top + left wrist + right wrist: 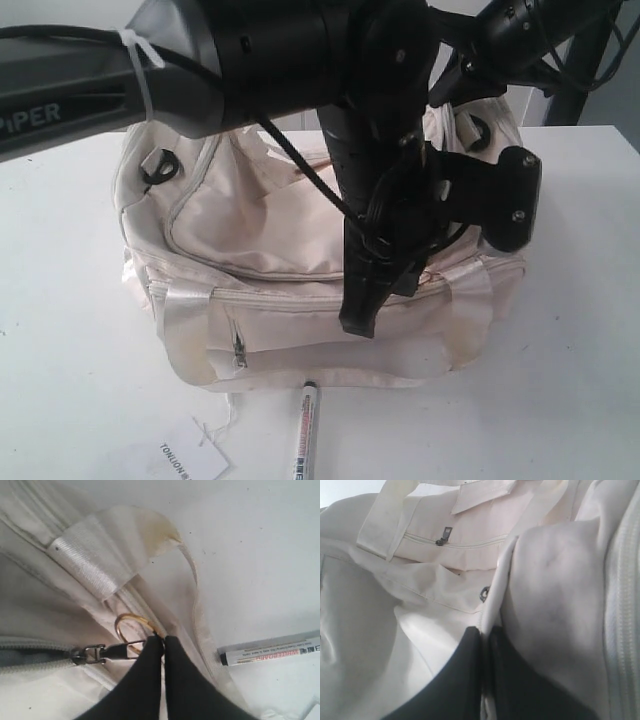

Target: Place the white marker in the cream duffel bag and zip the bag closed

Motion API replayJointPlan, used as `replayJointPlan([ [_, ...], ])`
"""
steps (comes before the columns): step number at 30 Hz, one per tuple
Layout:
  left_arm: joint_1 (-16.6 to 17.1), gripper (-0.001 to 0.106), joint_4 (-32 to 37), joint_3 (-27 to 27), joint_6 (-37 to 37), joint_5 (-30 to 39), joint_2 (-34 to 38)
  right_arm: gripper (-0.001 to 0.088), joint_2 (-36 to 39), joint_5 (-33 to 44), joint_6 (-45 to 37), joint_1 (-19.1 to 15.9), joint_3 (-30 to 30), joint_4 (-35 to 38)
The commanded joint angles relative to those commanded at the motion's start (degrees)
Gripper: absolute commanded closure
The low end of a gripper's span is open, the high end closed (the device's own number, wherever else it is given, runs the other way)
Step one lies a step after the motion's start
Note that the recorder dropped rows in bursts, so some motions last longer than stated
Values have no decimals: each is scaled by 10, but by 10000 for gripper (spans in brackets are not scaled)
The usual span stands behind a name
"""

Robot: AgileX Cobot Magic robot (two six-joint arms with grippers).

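The white marker [305, 432] lies on the white worktop [60, 330] at the lower middle of the exterior view, just below the cream duffel bag [260, 230], with its black cap toward the bag. A paper tag [190, 458] lies to the left of it. The bag fills the middle of the frame. The left end effector [163, 642] is closed, its fingers pinching the gold ring zip pull [127, 622]. The right end effector [484, 632] is also closed, gripping a fold of the bag's fabric.
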Motion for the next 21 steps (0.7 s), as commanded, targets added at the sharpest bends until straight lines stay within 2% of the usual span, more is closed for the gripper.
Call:
replayJointPlan([
  [7,0,1053,75,1,26,8,0,868,0,0,0,0,0,0],
  [9,0,1053,90,1,57,25,1,868,0,0,0,0,0,0],
  [15,0,1053,92,1,147,67,1,868,0,-3,0,0,0,0],
  [21,0,1053,92,1,183,91,1,868,0,-4,-1,0,0,-1],
])
